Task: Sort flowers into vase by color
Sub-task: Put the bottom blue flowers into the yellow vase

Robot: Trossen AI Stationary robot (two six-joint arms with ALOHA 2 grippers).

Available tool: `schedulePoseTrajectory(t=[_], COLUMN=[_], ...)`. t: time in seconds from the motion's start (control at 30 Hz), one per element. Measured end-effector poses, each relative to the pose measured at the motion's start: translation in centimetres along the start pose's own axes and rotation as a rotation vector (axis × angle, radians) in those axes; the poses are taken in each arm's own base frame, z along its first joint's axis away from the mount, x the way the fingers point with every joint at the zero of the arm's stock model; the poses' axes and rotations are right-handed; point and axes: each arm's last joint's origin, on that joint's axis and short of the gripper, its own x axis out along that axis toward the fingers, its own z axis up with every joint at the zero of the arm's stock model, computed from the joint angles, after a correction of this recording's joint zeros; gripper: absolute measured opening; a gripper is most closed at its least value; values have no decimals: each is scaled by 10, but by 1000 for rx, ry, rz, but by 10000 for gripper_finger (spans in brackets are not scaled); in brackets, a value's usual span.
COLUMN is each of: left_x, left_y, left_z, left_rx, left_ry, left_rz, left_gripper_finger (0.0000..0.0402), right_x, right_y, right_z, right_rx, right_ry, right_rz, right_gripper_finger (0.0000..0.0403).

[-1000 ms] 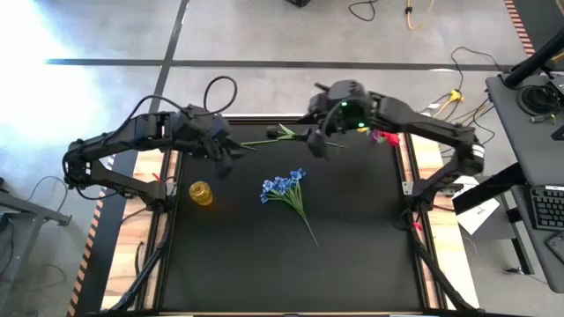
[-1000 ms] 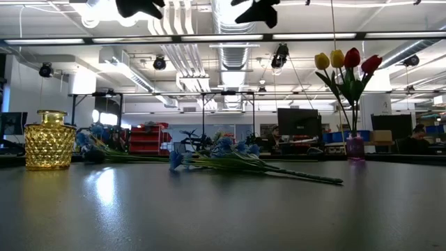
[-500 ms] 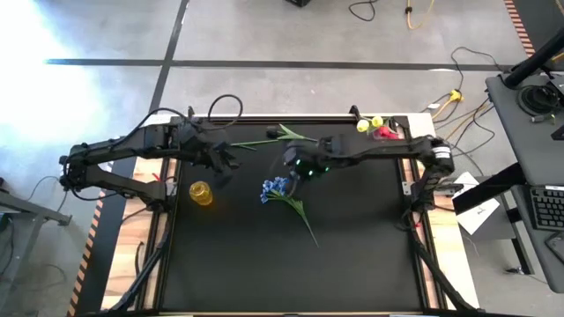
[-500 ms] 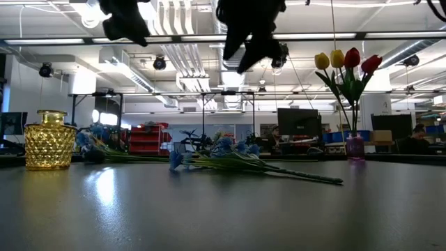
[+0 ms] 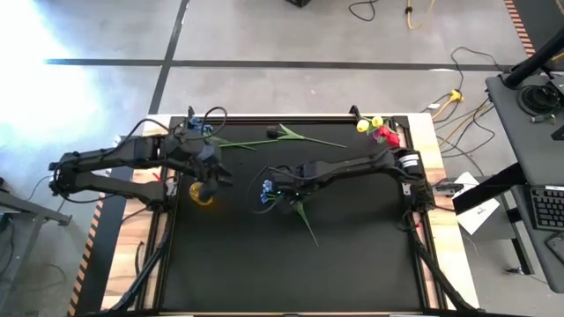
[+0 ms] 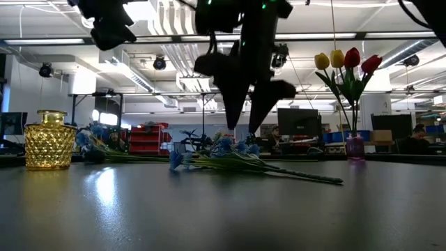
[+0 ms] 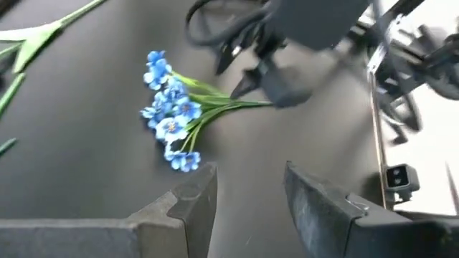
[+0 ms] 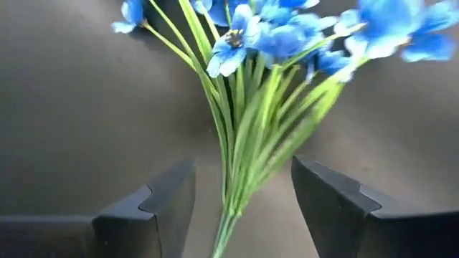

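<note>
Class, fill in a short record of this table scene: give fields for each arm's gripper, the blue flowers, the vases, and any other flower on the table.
right gripper: jaws open, above the blue flowers, stems between them
left gripper: jaws open, over the yellow vase
blue flowers: lying flat mid-table
tulips: upright in the small purple vase
green-stemmed flower: lying at the table's far edge

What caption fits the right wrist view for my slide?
Right claw, fingers open, straddles the green stems of the blue flower bunch lying on the dark table.

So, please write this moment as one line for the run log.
right gripper: open, above green stems of blue flower bunch, not gripping | left gripper: open, over yellow glass vase | red and yellow tulips: in small vase
</note>
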Motion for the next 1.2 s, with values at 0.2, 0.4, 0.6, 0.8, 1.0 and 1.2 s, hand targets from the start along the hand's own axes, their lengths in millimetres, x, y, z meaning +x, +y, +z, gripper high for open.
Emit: schedulePoseTrajectory(t=[0.2,0.4,0.6,0.8,1.0,1.2], left_x=[8,3,0,11,10,13], left_y=[1,1,2,7,5,2], left_z=[-22,-30,-35,-45,-43,-36], left_rx=[-33,-6,5,-42,-64,-48], left_ry=[-47,-142,-298,-302,-373,-520], left_rz=[-58,-104,-181,-193,-244,-294], left_gripper_finger=[151,151,151,151,151,163], right_x=[39,48,39,-17,-111,-187], right_y=[-3,2,4,5,-7,-21], right_z=[7,12,19,31,38,37], right_rx=[9,21,72,53,58,78], right_ry=[66,38,-19,-187,-539,-910], right_rz=[-38,-7,47,124,127,141], right_gripper_finger=[194,134,31,14,13,13])
